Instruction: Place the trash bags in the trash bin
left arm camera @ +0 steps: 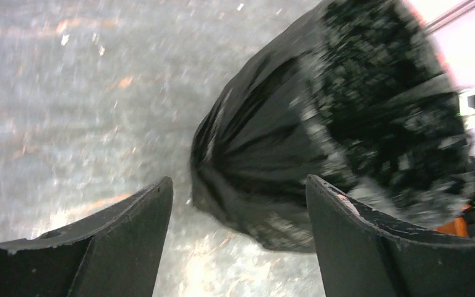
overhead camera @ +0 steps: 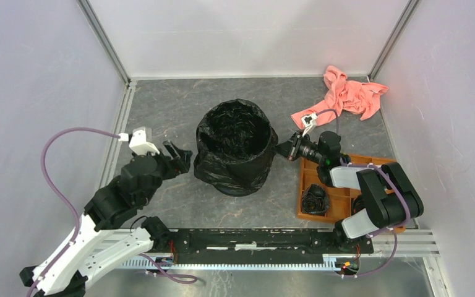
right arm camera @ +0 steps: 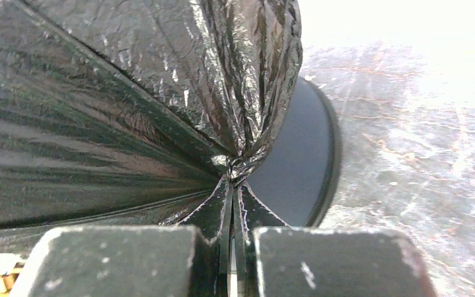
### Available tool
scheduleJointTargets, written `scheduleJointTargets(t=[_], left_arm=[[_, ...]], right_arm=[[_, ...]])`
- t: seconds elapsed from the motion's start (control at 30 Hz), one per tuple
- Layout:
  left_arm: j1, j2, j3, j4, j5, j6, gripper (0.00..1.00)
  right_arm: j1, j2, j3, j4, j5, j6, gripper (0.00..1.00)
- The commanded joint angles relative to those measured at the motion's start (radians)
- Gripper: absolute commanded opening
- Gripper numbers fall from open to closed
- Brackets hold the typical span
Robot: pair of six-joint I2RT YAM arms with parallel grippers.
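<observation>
A glossy, wrinkled black trash bag (overhead camera: 234,151) is draped over the trash bin and lines its mouth, covering the bin in the top view. In the right wrist view a strip of the navy trash bin (right arm camera: 297,161) shows beside the bag (right arm camera: 99,124). My right gripper (overhead camera: 281,148) sits at the bin's right side, and its jaws (right arm camera: 232,179) are shut on a gathered pinch of the film. My left gripper (overhead camera: 182,158) hovers just left of the bin. It stands open (left arm camera: 238,182) with nothing between its fingers, and the bag (left arm camera: 284,142) lies beyond them.
An orange compartment tray (overhead camera: 338,199) lies at the right under my right arm, with a small black roll (overhead camera: 315,199) in it. A salmon-pink cloth (overhead camera: 345,94) lies in the back right corner. Enclosure walls stand on three sides.
</observation>
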Motion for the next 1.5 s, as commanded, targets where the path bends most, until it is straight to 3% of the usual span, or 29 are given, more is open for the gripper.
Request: scheduleJointTargets(t=[0.0, 0.1, 0.23, 0.43, 0.57, 0.77, 0.97, 1.13, 1.33, 1.47], left_arm=[[-0.005, -0.064, -0.126, -0.098, -0.052, -0.212, 0.82], [-0.005, -0.087, -0.209, -0.107, -0.021, -0.292, 0.78], [-0.005, -0.088, -0.3, -0.038, 0.033, -0.331, 0.73], [-0.006, -0.02, -0.371, 0.116, 0.087, -0.329, 0.68], [-0.005, 0.07, -0.381, 0.245, 0.101, -0.292, 0.66], [-0.005, 0.261, -0.308, 0.37, 0.132, -0.215, 0.66], [-0.004, 0.343, -0.269, 0.413, 0.141, -0.166, 0.68], [-0.004, 0.317, -0.241, 0.304, 0.098, -0.163, 0.76], [-0.004, 0.13, -0.29, 0.187, 0.016, -0.234, 0.83], [-0.004, 0.028, -0.292, 0.14, -0.032, -0.263, 0.85]], right_arm=[[0.001, -0.01, 0.07, -0.169, 0.103, -0.146, 0.01], [0.001, -0.042, 0.078, -0.259, 0.143, -0.196, 0.02], [0.006, -0.097, 0.107, -0.389, 0.141, -0.252, 0.24], [0.034, -0.288, 0.122, -0.705, 0.277, -0.41, 0.52], [0.096, -0.422, 0.102, -0.904, 0.405, -0.514, 0.65], [0.202, -0.593, 0.117, -1.122, 0.574, -0.61, 0.78], [0.357, -0.661, 0.033, -1.022, 0.464, -0.571, 0.9], [0.547, -0.661, -0.04, -0.837, 0.569, -0.45, 0.95], [0.798, -0.621, -0.1, -0.603, 0.998, -0.294, 0.95], [0.864, -0.485, -0.062, -0.55, 1.205, -0.181, 0.95]])
